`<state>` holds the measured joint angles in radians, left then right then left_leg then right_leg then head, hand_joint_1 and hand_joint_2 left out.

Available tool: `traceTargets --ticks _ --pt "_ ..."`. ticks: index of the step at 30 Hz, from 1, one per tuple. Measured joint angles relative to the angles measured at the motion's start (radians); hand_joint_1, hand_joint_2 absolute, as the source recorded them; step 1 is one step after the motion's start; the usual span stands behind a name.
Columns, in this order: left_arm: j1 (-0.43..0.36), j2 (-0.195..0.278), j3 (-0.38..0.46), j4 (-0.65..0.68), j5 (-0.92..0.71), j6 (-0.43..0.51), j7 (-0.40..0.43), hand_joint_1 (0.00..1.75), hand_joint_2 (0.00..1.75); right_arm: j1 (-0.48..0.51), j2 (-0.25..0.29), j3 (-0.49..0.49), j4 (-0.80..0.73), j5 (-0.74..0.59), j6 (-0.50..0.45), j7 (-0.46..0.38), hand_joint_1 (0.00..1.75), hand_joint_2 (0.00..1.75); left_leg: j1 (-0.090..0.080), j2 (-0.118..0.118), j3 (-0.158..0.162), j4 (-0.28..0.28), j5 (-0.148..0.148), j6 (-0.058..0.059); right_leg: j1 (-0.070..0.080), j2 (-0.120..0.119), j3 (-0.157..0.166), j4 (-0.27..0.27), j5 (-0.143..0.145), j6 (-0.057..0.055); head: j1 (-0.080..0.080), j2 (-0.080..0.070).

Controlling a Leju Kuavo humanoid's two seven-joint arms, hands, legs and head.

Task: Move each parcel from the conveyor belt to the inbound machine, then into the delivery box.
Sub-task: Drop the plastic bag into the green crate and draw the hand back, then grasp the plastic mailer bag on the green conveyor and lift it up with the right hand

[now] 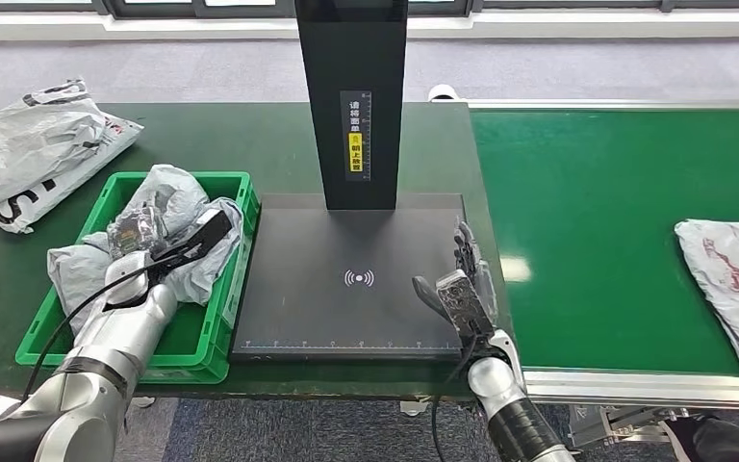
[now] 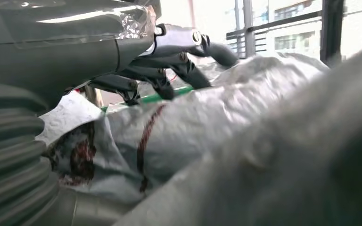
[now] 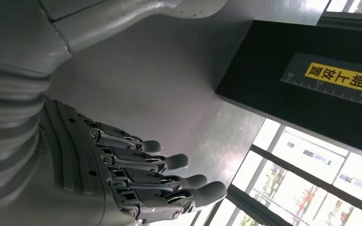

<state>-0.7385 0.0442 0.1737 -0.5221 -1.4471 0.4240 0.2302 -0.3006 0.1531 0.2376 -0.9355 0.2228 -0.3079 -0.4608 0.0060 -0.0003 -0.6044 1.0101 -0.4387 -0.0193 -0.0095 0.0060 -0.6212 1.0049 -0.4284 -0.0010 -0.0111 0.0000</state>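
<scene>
A green delivery box stands on the table at the left, with crumpled grey parcels inside it. My left hand hovers over those parcels with its fingers stretched out and nothing in them. The left wrist view shows the dark fingers spread just above a grey parcel. The black inbound machine lies in the middle, its plate bare. My right hand stands open at the plate's right edge, fingers straight. One more grey parcel lies on the green conveyor belt at the far right.
The machine's black upright column rises behind the plate and carries a yellow label. A large grey-white bag lies on the table at the back left. Grey carpet runs beyond the table.
</scene>
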Motion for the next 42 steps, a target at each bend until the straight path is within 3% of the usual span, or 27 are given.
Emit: traceTargets --ticks 6,10,13,16,19,23,27,32,38,42 --pt "-0.007 0.003 0.007 0.006 0.103 0.076 -0.073 0.0 1.75 0.019 0.0 -0.009 -0.019 0.011 0.002 0.011 0.0 1.75 0.0 0.0 0.0 0.0 0.0 0.0 0.001 0.0 0.0 0.0 0.0 0.0 0.0 0.0" --pt "-0.011 0.0 0.029 0.002 0.232 0.152 -0.196 0.0 0.0 0.024 0.0 -0.01 -0.026 0.013 0.0 0.018 0.0 1.75 0.0 0.0 0.0 0.0 0.001 -0.001 0.001 0.0 0.0 0.0 0.0 0.0 0.0 0.0" --pt "-0.012 -0.012 0.075 -0.037 0.509 0.239 -0.437 0.0 0.0 0.029 0.0 -0.014 -0.03 0.011 -0.005 0.016 0.0 1.75 0.0 0.0 0.0 0.0 0.001 -0.001 0.001 0.0 0.0 0.0 0.0 0.0 0.0 0.0" --pt "-0.009 -0.026 0.111 -0.106 0.824 0.261 -0.656 0.0 0.0 0.029 0.0 -0.016 -0.03 0.001 -0.014 0.007 0.0 1.75 0.0 0.0 0.0 0.0 0.001 -0.001 0.001 0.0 0.0 0.0 0.0 0.0 0.0 0.0" --pt "0.0 -0.035 0.116 -0.165 0.975 0.248 -0.729 0.0 0.0 0.028 0.0 -0.016 -0.03 -0.006 -0.021 -0.002 0.0 1.75 0.0 0.0 0.0 0.0 0.0 -0.001 0.001 0.0 0.0 0.0 0.0 0.0 0.0 0.0" --pt "0.006 -0.04 0.117 -0.208 0.999 0.244 -0.739 0.0 0.0 0.027 0.0 -0.016 -0.03 -0.009 -0.021 -0.002 0.0 1.75 0.0 -0.001 0.0 0.0 0.001 -0.001 0.001 -0.001 0.0 0.0 0.0 0.0 0.0 0.0" --pt "0.012 -0.046 0.116 -0.232 1.089 0.198 -0.76 0.0 1.75 0.026 0.0 -0.017 -0.029 -0.018 -0.026 -0.005 0.0 1.75 0.0 0.0 0.0 0.0 0.001 -0.001 0.001 0.0 0.0 0.0 0.0 -0.001 0.0 0.0" --pt "0.045 -0.069 0.082 -0.254 1.217 0.031 -0.755 0.0 1.75 0.024 -0.001 -0.021 -0.028 -0.023 -0.045 -0.019 0.0 1.75 0.0 -0.001 0.0 0.0 0.001 -0.001 0.001 -0.001 0.0 0.0 0.0 0.0 0.0 0.0" --pt "0.063 -0.094 0.045 -0.264 1.23 -0.027 -0.748 0.0 1.75 0.021 -0.002 -0.025 -0.028 -0.022 -0.056 -0.02 0.0 1.75 0.0 0.0 0.0 0.0 0.0 -0.001 0.001 0.0 0.0 0.0 0.0 0.0 0.0 0.0" --pt "0.094 -0.128 -0.04 -0.266 1.237 -0.221 -0.745 0.0 1.75 0.006 -0.007 -0.026 -0.019 0.01 -0.117 -0.028 0.0 1.75 0.0 -0.003 -0.001 0.0 0.0 0.0 0.0 -0.003 0.001 0.0 0.0 0.0 0.0 0.0"
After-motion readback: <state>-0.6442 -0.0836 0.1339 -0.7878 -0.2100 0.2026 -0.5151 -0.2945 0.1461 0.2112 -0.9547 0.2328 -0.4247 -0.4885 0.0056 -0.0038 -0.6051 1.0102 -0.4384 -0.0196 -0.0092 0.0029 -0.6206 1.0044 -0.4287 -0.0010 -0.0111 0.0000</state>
